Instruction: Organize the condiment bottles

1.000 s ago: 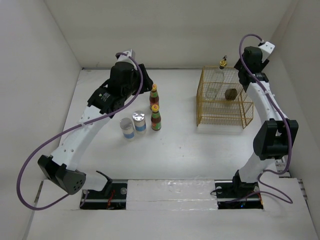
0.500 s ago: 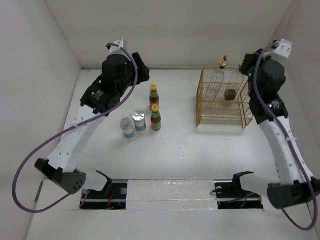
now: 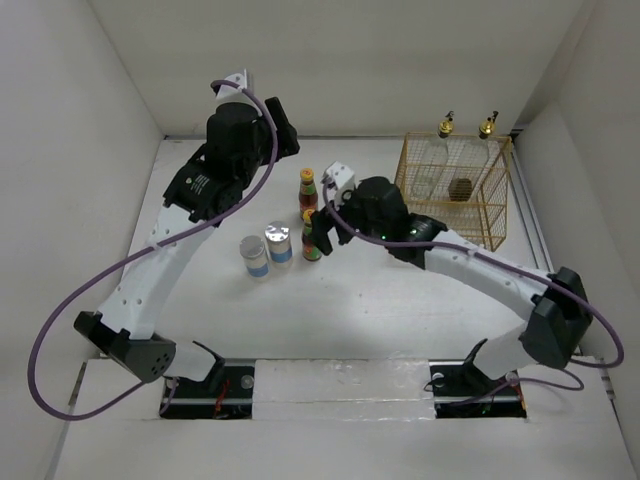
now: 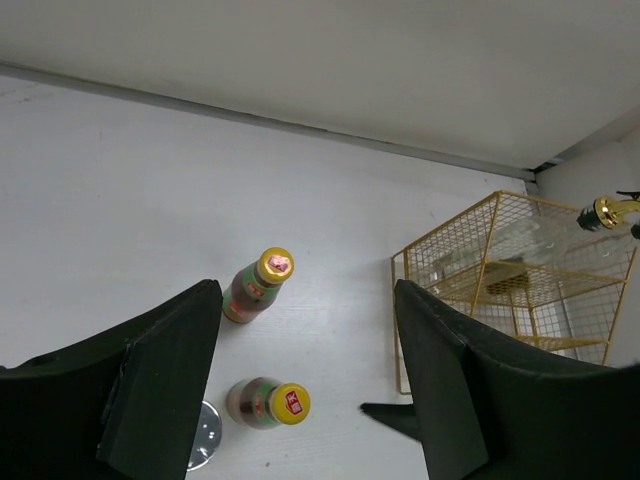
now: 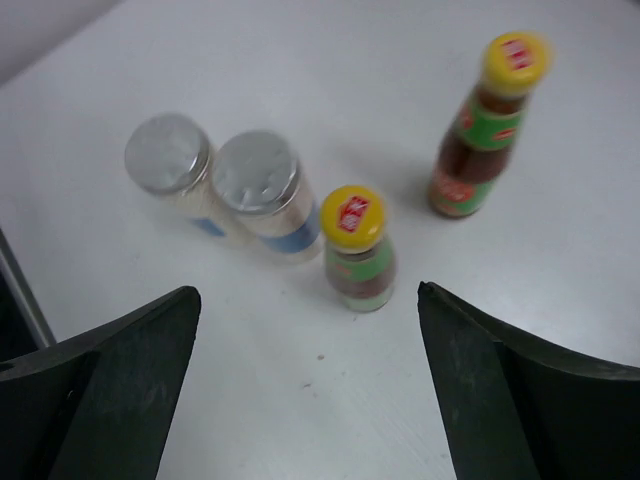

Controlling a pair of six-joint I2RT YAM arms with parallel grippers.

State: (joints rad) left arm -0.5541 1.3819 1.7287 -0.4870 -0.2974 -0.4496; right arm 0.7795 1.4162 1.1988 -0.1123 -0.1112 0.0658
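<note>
Two tall clear glass bottles (image 3: 446,150) (image 3: 488,148) with gold stoppers stand in the gold wire basket (image 3: 455,215) at the back right. Two green-and-red sauce bottles (image 3: 308,190) (image 3: 312,240) and two silver-lidded jars (image 3: 278,243) (image 3: 255,257) stand mid-table. My right gripper (image 3: 322,236) is open and empty, right beside the near sauce bottle (image 5: 356,250), with the jars (image 5: 258,185) (image 5: 168,160) and the far sauce bottle (image 5: 490,130) ahead of it. My left gripper (image 3: 284,130) is open and empty, high above the sauce bottles (image 4: 258,285) (image 4: 268,403).
White walls close in the table on the left, back and right. The basket (image 4: 510,280) stands near the right wall. My right arm stretches across the middle of the table from its base at the near right.
My right arm has left the basket and swung left to the near sauce bottle. A second glass bottle now stands in the basket. My left arm has barely moved.
</note>
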